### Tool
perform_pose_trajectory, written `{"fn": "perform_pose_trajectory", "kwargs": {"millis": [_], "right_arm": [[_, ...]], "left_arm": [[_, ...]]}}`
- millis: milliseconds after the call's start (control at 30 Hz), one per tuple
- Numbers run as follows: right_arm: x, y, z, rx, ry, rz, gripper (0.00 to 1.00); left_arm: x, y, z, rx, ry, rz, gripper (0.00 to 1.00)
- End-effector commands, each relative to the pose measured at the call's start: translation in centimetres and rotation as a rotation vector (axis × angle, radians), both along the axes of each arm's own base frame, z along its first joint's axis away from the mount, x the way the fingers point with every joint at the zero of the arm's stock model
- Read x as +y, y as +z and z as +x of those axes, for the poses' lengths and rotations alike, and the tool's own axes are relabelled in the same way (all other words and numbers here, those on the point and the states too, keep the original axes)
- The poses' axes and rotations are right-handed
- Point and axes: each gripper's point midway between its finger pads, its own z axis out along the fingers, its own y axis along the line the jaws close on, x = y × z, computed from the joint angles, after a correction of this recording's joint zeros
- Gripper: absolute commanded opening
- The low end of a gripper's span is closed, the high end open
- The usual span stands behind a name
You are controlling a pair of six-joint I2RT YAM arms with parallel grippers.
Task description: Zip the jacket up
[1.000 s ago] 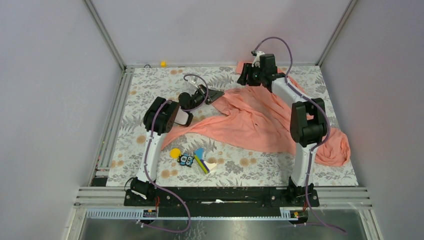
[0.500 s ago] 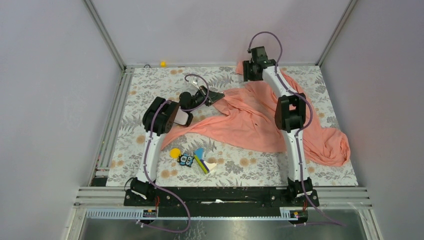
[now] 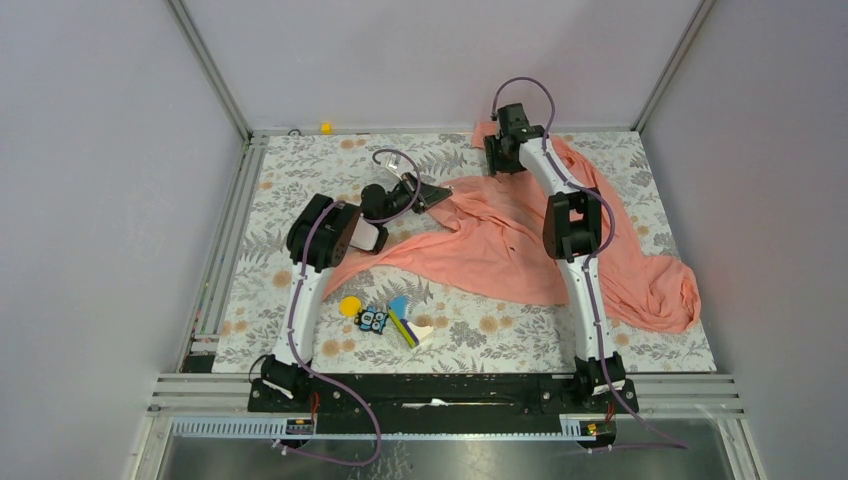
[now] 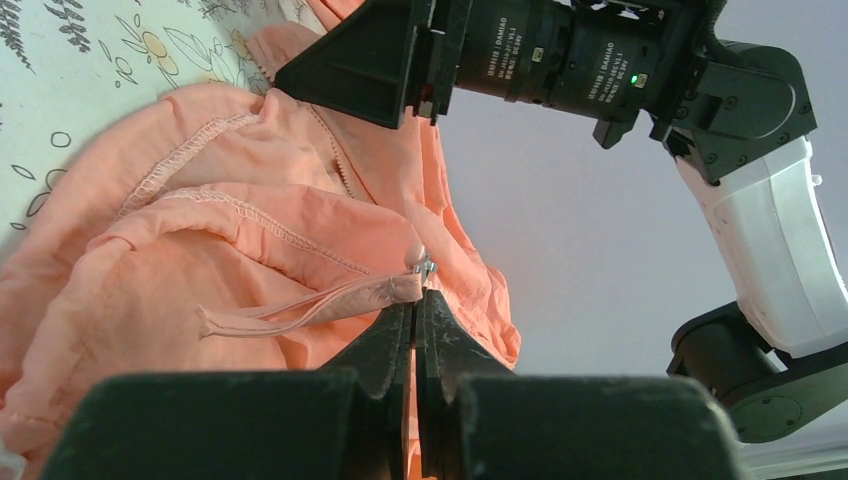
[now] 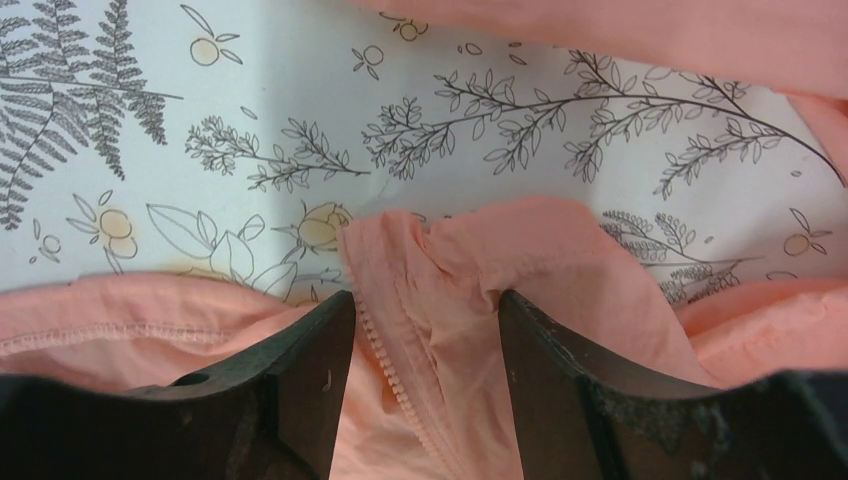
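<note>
Both outstretched: left gripper (image 4: 415,302) pinches jacket (image 4: 250,220), right gripper (image 5: 425,300) agape

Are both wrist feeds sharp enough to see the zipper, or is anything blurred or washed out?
Right wrist: zipper teeth on the jacket crisp inside the open right tool, even light, no glare. Left wrist: the metal pull sharp at the shut left tool, the tool's near body dark and soft. Top external: evenly lit, zipper too small to see.

The jacket (image 3: 500,235) — thin, matt salmon cloth, stitched hems; the table cover (image 3: 290,170) — smooth, printed.
</note>
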Motion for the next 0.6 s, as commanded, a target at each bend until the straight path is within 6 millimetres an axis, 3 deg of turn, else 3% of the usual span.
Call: {"fn": "perform_pose_trajectory", "kwargs": {"millis": [0,100,300,567], "right_arm": [[0.3,0.6,1.4,-0.043,0.012,0.014,0.62],[0.8,1.1,1.8,-0.065,0.007,0.072,0.65],[0.5,0.1,1.7,-0.043,-0.033,0.126,0.65],[0.5,-1.9,1.2,0.002,-0.042,0.128,0.49]], "left_arm": [[-0.7,4.5,-0.1,-0.129,-0.026,-0.036,0.00],[-0.7,4.4,0.0,-0.129,-0.025,-0.033,0.00],[-0.9,4.3,0.0,-0.125,-0.028,-0.033,0.00],[-0.8,4.2,0.1,-0.115,-0.022,-0.035,0.00]]}}
